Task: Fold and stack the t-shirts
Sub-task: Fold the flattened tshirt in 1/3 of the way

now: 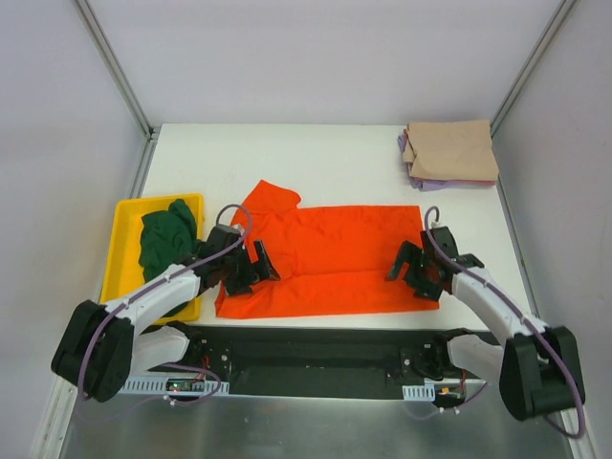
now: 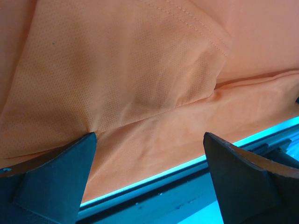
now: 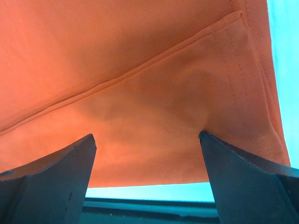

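The orange-red t-shirt [image 1: 325,256] lies spread on the white table, one sleeve sticking out at the back left. My left gripper [image 1: 251,269] is open, its fingers resting on the shirt's left side; the cloth [image 2: 140,93] fills the left wrist view. My right gripper [image 1: 413,270] is open on the shirt's right edge near the front corner [image 3: 154,93]. A dark green t-shirt [image 1: 167,237] lies crumpled in the yellow tray [image 1: 122,258]. A folded tan t-shirt [image 1: 451,149] sits on a pale purple one [image 1: 421,178] at the back right.
The yellow tray stands at the table's left edge, close to my left arm. The near table edge and the black arm mount [image 1: 325,359] lie just in front of the shirt. Metal frame posts rise at the back corners.
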Robot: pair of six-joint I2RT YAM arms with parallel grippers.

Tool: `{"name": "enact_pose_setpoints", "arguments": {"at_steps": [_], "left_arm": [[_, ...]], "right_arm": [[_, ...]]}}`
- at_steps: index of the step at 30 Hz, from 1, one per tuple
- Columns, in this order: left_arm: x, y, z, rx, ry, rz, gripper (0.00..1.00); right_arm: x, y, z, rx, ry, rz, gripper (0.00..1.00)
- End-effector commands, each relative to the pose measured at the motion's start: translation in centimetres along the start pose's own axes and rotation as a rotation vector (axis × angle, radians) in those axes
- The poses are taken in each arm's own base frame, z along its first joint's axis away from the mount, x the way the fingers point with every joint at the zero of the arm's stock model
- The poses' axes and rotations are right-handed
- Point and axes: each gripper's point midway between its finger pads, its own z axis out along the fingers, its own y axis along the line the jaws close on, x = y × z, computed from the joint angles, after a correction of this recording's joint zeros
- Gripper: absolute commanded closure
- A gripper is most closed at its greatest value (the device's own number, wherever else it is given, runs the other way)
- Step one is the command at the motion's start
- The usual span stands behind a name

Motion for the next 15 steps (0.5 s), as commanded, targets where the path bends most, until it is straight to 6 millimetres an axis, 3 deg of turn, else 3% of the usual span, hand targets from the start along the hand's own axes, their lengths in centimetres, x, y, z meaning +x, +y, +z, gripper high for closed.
{"name": "enact_pose_setpoints", "arguments": {"at_steps": [1,11,15], "left_arm": [[2.8,3.2,-0.4,-0.099,0.024,-0.067,0.01],[1.6,2.2,-1.4,-0.092,-0.011,-0.025,0.01],[-0.1,0.1,-2.4,-0.044,-0.052,0.041,0.01]], "right_arm": [[4.4,-3.8,-1.5,0.110,0.051,0.095,0.04],[5.5,-4.2,-2.1,0.101,0.058,0.110,0.04],[3.6,-3.9,-3.2,0.104,-0.019,0.075,0.04]]}}
